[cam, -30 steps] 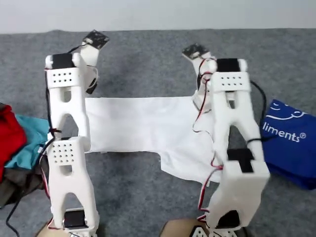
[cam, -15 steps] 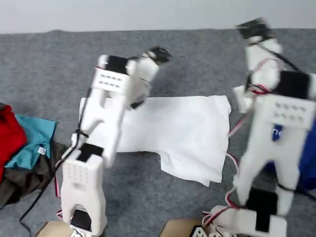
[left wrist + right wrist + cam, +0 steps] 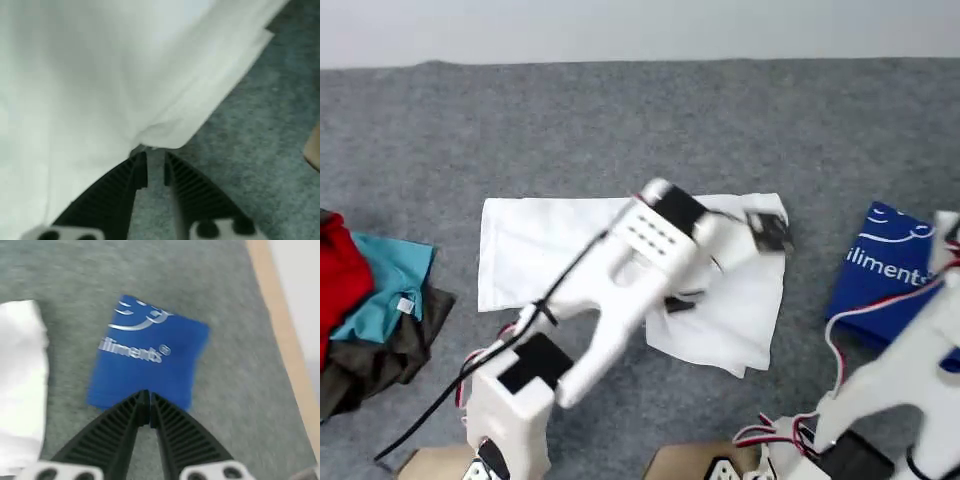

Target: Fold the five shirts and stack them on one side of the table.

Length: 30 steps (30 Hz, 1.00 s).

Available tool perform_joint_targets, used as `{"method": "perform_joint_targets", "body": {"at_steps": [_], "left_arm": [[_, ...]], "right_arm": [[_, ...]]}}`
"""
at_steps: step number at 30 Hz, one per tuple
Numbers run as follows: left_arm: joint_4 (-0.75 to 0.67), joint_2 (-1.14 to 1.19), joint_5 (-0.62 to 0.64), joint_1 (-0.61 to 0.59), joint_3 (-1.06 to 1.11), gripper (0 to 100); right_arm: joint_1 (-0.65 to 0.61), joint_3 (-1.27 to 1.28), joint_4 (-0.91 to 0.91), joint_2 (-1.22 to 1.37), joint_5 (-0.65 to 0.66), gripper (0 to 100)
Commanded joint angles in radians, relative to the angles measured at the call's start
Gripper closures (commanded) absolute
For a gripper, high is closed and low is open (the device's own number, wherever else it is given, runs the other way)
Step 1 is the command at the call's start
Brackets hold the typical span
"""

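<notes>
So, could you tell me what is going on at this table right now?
The left arm is stretched over the partly folded white shirt, with the left gripper at the shirt's folded edge. The right gripper, shut and empty, hangs above the folded blue shirt. At the table's left edge, a red shirt, a teal shirt and a dark shirt lie crumpled in a pile, not yet folded.

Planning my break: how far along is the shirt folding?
Done: one blue shirt lies folded at the right. In hand: the white shirt, partly folded, left pincer at its edge. Left: red shirt, teal shirt, dark shirt, heaped unfolded.
</notes>
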Motion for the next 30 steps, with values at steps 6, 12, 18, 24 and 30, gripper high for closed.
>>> {"method": "perform_joint_targets", "body": {"at_steps": [6, 12, 18, 24, 30], "left_arm": [[-0.043, -0.055, -0.023, 0.209, 0.039, 88], [-0.127, -0.055, -0.025, 0.255, 0.147, 85], [-0.222, -0.054, -0.026, 0.25, 0.189, 83], [-0.325, -0.054, -0.026, 0.239, 0.254, 83], [-0.405, 0.028, -0.026, 0.203, 0.28, 83]], "right_arm": [[0.139, 0.06, 0.039, -0.16, -0.005, 98.1], [0.139, 0.143, 0.038, -0.26, 0.072, 98.1], [0.137, 0.19, 0.038, -0.323, 0.072, 98.0], [0.136, 0.192, 0.038, -0.329, 0.071, 98.0], [0.136, 0.192, 0.038, -0.329, 0.071, 98.0]]}}
